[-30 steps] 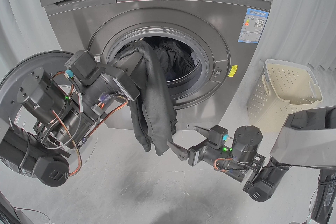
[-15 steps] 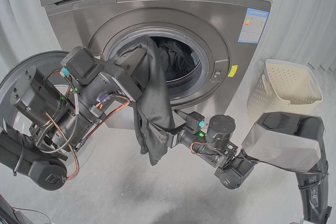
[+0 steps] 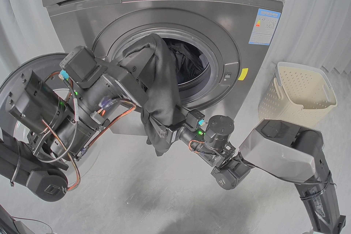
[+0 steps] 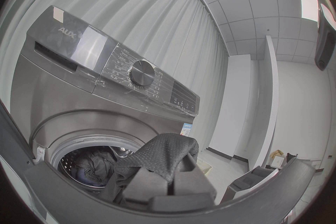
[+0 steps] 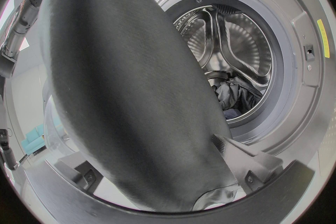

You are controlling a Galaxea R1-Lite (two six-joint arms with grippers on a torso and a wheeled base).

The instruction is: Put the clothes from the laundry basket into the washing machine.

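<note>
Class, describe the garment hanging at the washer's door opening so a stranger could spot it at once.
Find the grey washer with its round opening. A dark garment hangs from the left gripper at the opening's rim and down the front. Unlike the clothes bundled inside, it dangles outside.

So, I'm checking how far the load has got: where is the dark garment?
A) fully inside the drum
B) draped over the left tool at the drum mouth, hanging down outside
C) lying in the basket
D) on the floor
B: the garment drapes over the left tool at the drum mouth, its lower part hanging outside.
</note>
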